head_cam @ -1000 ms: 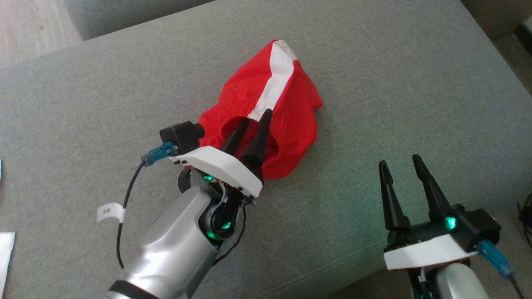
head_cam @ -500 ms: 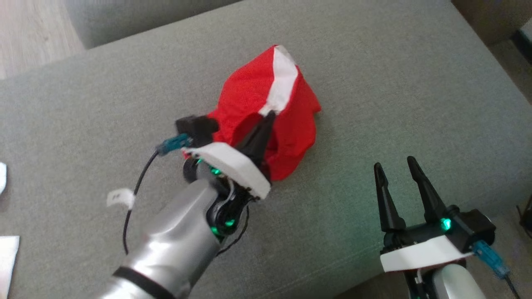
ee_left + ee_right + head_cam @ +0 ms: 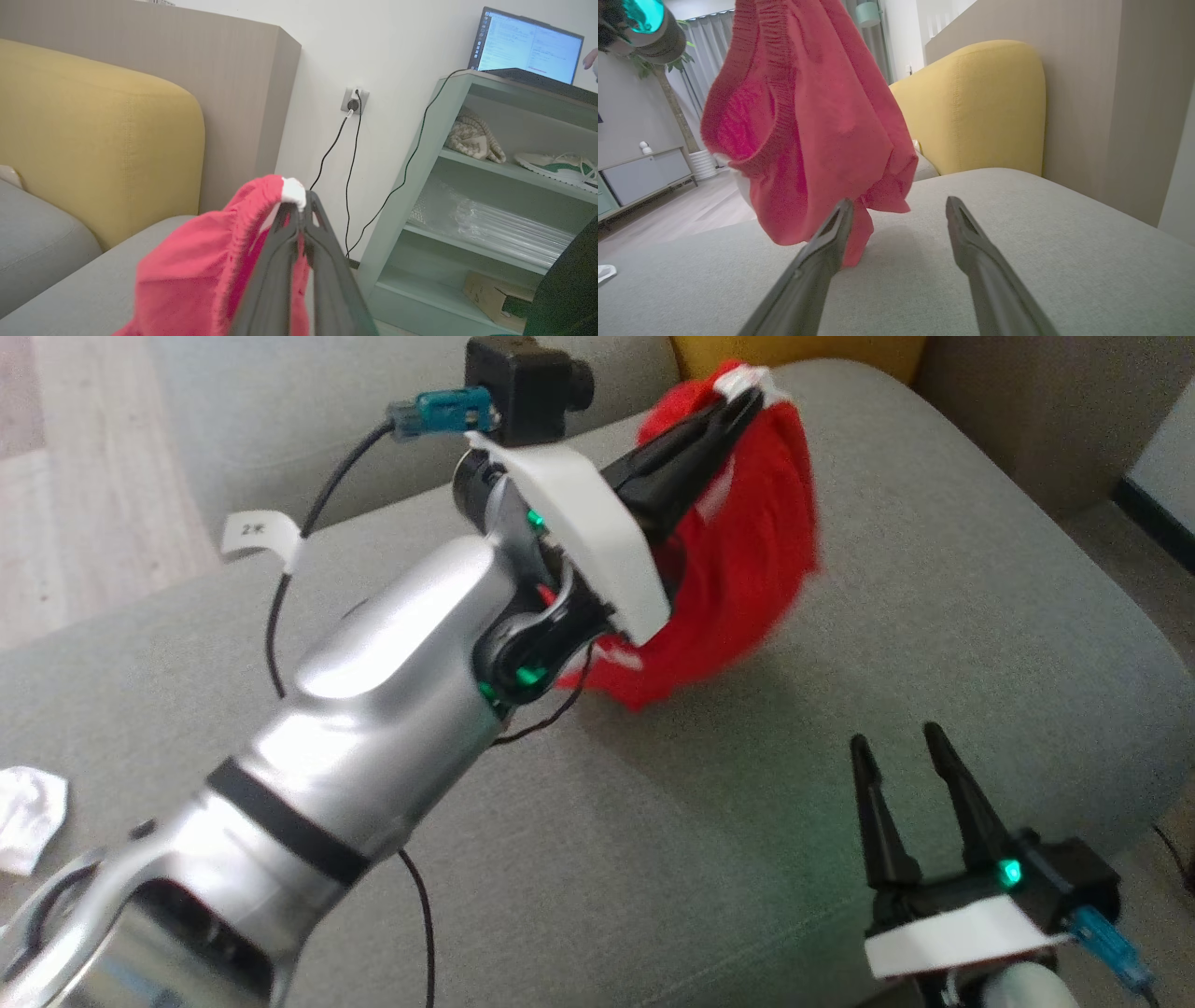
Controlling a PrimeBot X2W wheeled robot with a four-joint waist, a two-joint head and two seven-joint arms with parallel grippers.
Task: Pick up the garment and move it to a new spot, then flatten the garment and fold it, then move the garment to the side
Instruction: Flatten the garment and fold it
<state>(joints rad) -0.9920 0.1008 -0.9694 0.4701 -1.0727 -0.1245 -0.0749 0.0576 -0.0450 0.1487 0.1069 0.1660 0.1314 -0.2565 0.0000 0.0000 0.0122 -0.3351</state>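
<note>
Nearest, the right pincer (image 3: 894, 737) stands wide and empty, low over the grey sofa seat (image 3: 980, 616). Beyond it, the left pincer (image 3: 745, 401) is pinched tight on the white-trimmed edge of the red garment (image 3: 747, 551), which hangs bunched in the air above the seat (whether its lowest fold brushes the fabric I cannot tell). Farthest back sits a yellow cushion (image 3: 985, 102).

Count: one garment, two pincers, one yellow cushion.

I judge this to be the first step, the carry to a new spot. The next move calls for lowering the garment onto open seat and letting go, ready for flattening.
</note>
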